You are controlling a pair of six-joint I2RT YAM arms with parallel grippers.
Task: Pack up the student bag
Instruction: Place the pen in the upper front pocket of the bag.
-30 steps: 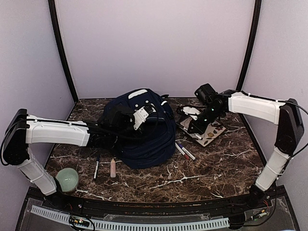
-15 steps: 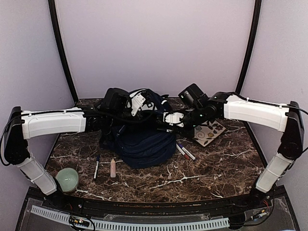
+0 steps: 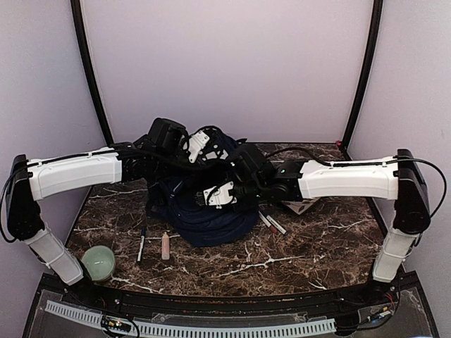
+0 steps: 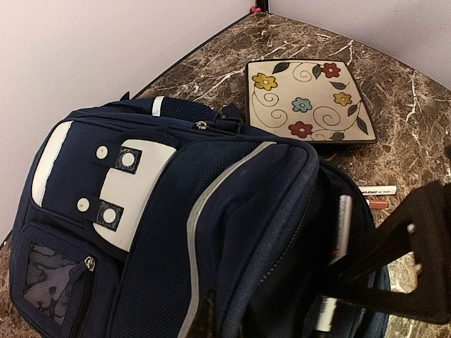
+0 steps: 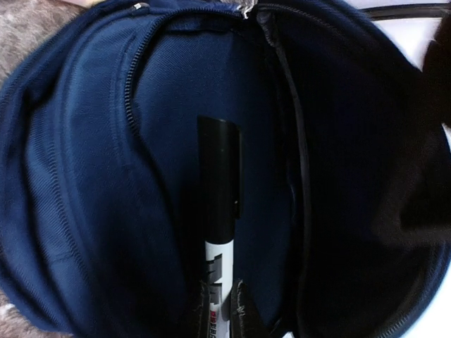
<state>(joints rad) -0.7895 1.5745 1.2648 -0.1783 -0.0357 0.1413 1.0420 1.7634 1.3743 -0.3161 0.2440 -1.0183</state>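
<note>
Bag [image 3: 206, 224]: navy, back-centre of the table [image 3: 317, 246], mouth propped open. Left gripper [image 4: 209, 320]: clamped on the bag's rim. Right gripper [image 5: 229, 313]: pinching a black-capped marker [image 5: 220, 211], cap-first inside the main pocket. Step: loading the marker. Next, likely: let go deep inside, then back out clear of the zipper [image 5: 130, 91]; more pens [image 3: 271, 222] lie outside.

student bag [image 4: 232, 232]: matt woven cloth | marker [image 5: 222, 211]: smooth plastic | table [image 3: 310, 246]: polished marble | plate [image 4: 310, 98]: glazed ceramic
</note>
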